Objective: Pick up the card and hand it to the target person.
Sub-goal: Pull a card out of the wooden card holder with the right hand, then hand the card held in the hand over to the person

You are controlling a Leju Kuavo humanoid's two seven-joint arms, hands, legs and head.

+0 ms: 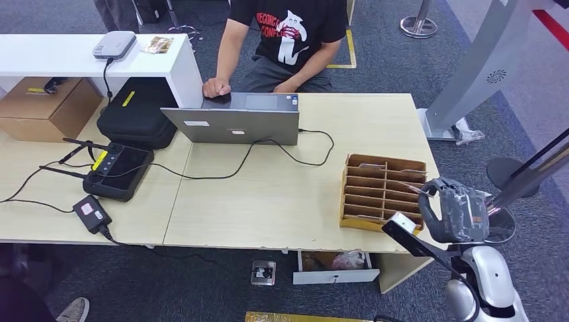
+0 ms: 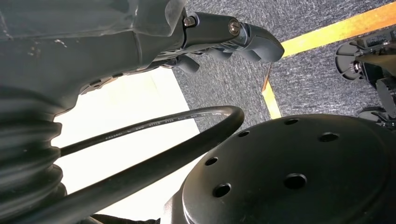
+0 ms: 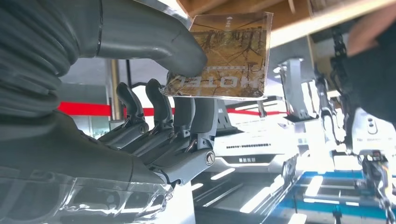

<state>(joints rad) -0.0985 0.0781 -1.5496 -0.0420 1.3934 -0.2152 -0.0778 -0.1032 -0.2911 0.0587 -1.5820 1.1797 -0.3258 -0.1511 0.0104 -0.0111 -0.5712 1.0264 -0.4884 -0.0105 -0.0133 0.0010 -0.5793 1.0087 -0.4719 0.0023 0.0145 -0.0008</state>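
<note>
Desk [image 1: 282,201] | laptop [image 1: 231,125] mid | R hand [image 3: 154,116] pinches card [image 3: 224,58] by organizer [image 1: 382,191]

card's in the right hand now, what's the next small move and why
Probably carry the card across the table toward the seated person. The right hand already pinches the hotel card between thumb and fingers, beside the wooden card organizer at the table's near edge, while the person sits behind the laptop on the far side.

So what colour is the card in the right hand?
Brown and golden card with pale lettering, clearest in the right wrist view.
</note>
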